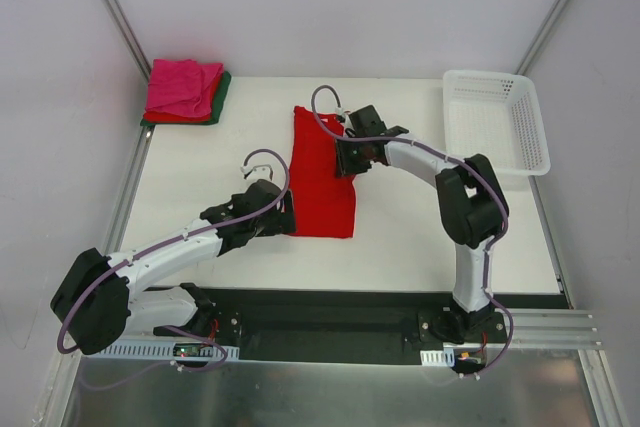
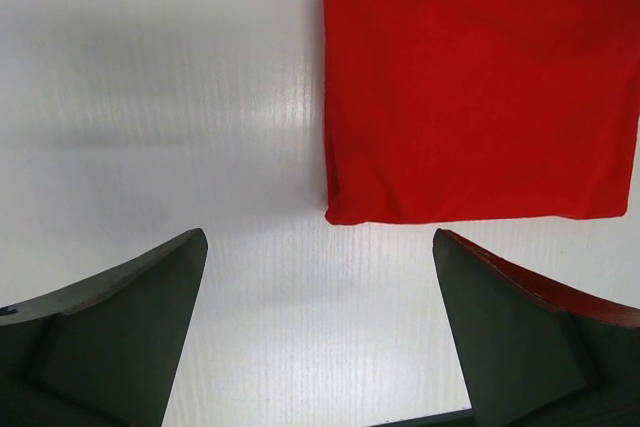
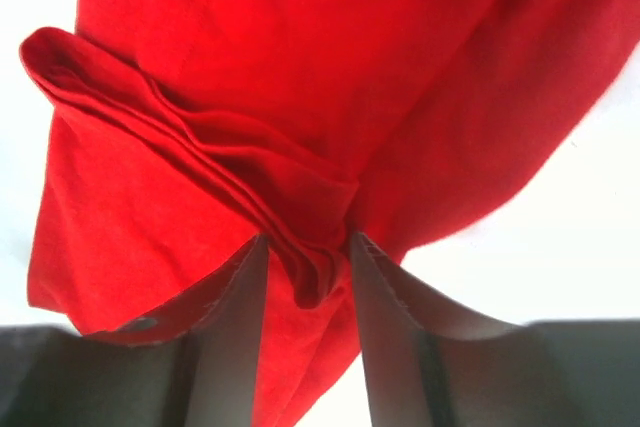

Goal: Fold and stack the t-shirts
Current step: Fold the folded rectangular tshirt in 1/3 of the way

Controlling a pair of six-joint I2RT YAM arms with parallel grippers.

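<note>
A bright red t-shirt [image 1: 322,175], folded into a long strip, lies in the middle of the white table. My right gripper [image 1: 345,159] is over its right edge, closing on a bunched fold of the red t-shirt [image 3: 305,247]. My left gripper [image 1: 283,219] is open and empty beside the strip's near left corner; in the left wrist view the t-shirt's corner [image 2: 340,209] lies just ahead of the fingers. A stack of folded t-shirts [image 1: 185,90], magenta pink on top of red and dark green, sits at the far left corner.
A white plastic lattice basket [image 1: 496,119] stands at the far right of the table [image 1: 200,177]. Metal frame posts run along both back corners. A black rail carries the arm bases at the near edge.
</note>
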